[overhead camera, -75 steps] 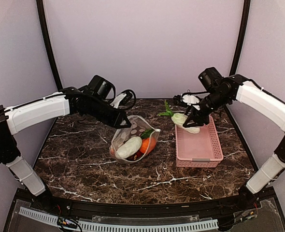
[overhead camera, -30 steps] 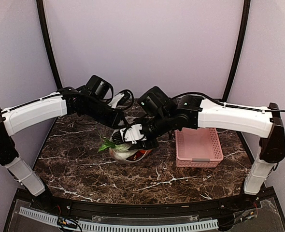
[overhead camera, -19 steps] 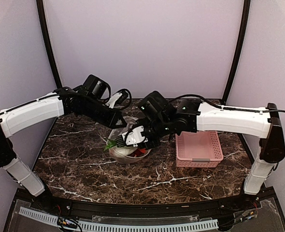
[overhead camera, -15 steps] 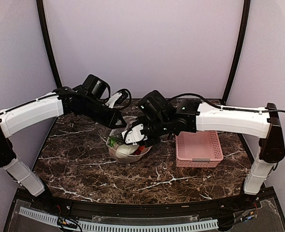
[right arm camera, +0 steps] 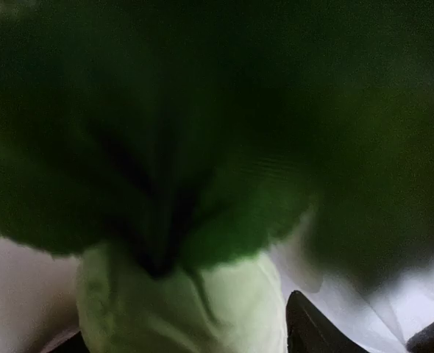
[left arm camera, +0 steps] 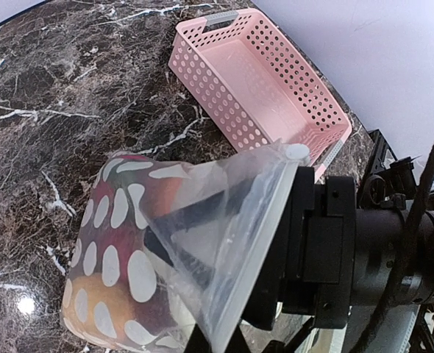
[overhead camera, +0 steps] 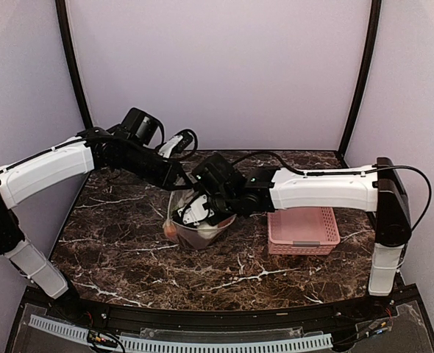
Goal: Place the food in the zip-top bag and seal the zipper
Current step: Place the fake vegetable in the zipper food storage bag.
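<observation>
While my left pincer (overhead camera: pixel 177 181) is clenched on the top edge of the dotted bag (left arm camera: pixel 165 243), holding its mouth up off the tabletop (overhead camera: pixel 121 243), my right pincer (overhead camera: pixel 196 212) is down in the opening, letting go of the cabbage (right arm camera: pixel 180 309). Other food (left arm camera: pixel 99 290) is already inside. The pink basket (left arm camera: pixel 261 81) sits just beside.

Left arm (overhead camera: pixel 48 165) reaches inward, end effector (overhead camera: pixel 174 180) pinched tight on zip-top bag (left arm camera: pixel 202 220) rim. Right arm (overhead camera: pixel 320 187) stretched far across, wrist dipped, end effector (overhead camera: pixel 200 214) low, fingers opening around cabbage (right arm camera: pixel 180 309).
</observation>
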You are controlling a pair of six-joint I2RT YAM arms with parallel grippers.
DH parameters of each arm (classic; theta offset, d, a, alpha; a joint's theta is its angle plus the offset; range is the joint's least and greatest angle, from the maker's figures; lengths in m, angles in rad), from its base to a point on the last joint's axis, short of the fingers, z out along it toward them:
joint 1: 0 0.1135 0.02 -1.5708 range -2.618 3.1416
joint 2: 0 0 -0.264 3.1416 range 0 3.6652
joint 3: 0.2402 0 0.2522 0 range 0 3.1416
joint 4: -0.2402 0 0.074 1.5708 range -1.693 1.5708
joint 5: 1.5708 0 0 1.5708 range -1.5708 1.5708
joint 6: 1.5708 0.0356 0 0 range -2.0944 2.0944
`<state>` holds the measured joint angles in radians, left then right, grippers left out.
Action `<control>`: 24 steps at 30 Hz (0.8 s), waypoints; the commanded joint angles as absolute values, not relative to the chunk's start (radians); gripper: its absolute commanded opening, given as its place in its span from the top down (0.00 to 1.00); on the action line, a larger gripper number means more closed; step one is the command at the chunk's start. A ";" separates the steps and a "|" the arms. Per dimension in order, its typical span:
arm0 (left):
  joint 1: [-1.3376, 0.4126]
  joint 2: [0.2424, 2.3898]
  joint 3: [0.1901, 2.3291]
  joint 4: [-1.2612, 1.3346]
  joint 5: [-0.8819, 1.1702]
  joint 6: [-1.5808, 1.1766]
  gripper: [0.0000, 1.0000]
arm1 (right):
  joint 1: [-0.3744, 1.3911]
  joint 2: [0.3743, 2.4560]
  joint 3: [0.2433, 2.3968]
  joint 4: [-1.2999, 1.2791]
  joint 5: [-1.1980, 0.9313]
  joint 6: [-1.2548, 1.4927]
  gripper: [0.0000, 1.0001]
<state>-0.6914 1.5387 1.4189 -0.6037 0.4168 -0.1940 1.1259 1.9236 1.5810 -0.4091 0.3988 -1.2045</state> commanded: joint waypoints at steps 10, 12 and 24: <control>-0.701 1.495 1.419 -0.613 0.401 -0.164 0.99 | 1.177 1.787 1.621 -0.483 0.326 -1.097 0.13; -0.701 1.499 1.421 -0.608 0.395 -0.164 0.99 | 1.180 1.763 1.627 -0.534 0.287 -1.069 0.13; -0.699 1.526 1.433 -0.614 0.375 -0.163 0.99 | 1.180 1.633 1.644 -0.816 0.014 -0.989 0.27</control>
<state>-0.6987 1.5372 1.4204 -0.6155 0.3904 -0.1791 1.1736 1.6917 1.6176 -0.6651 0.1898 -1.0260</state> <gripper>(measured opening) 0.010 0.833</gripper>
